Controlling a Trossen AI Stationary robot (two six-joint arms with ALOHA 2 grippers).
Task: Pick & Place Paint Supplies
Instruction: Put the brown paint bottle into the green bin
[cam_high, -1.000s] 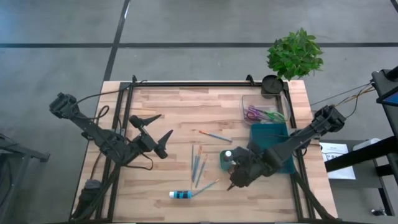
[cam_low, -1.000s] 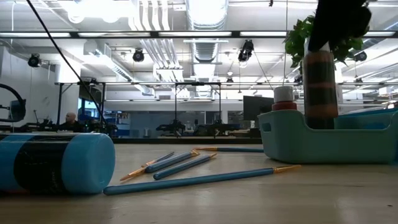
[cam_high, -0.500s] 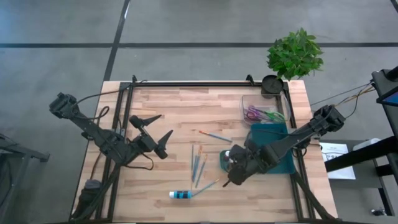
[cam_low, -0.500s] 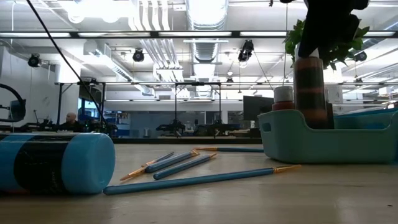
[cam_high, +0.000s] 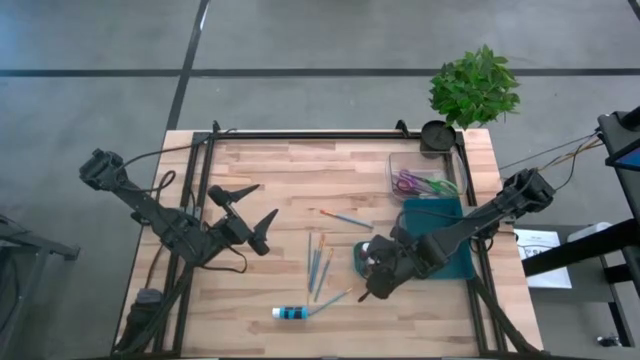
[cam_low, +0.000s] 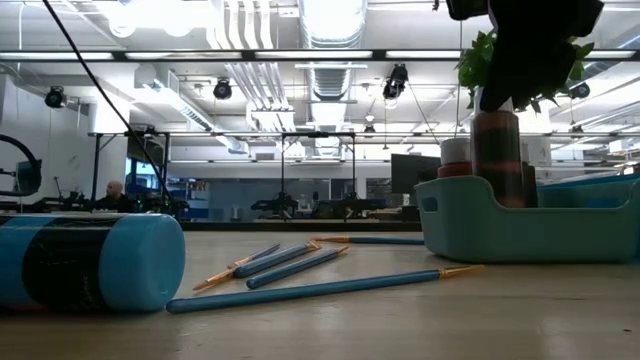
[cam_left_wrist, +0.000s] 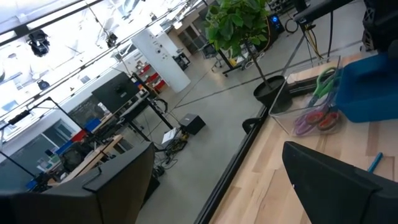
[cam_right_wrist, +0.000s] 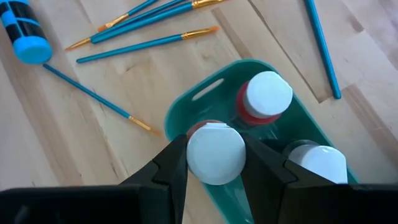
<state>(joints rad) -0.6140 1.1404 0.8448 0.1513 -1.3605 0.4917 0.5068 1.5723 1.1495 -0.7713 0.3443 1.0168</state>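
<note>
My right gripper (cam_right_wrist: 214, 163) is clamped on a white-capped brown paint tube (cam_right_wrist: 216, 152), held upright w/ its lower end inside the teal bin (cam_right_wrist: 186, 109); low view shows the tube (cam_low: 497, 158) standing in the bin (cam_low: 520, 225). Two more white-capped tubes sit in there beside it, one w/ a red collar (cam_right_wrist: 266, 96). Just outside the bin I see blue-handled brushes (cam_high: 320, 262) lying on the table (cam_high: 270, 170), loosely bunched, one apart toward the far side. A blue paint tube (cam_high: 290, 313) lies on its side near the front edge. Left gripper (cam_high: 250, 208) hangs over the table's left half, fingers spread wide, empty. Clear box w/ scissors (cam_high: 420, 183) sits behind the bin.
</note>
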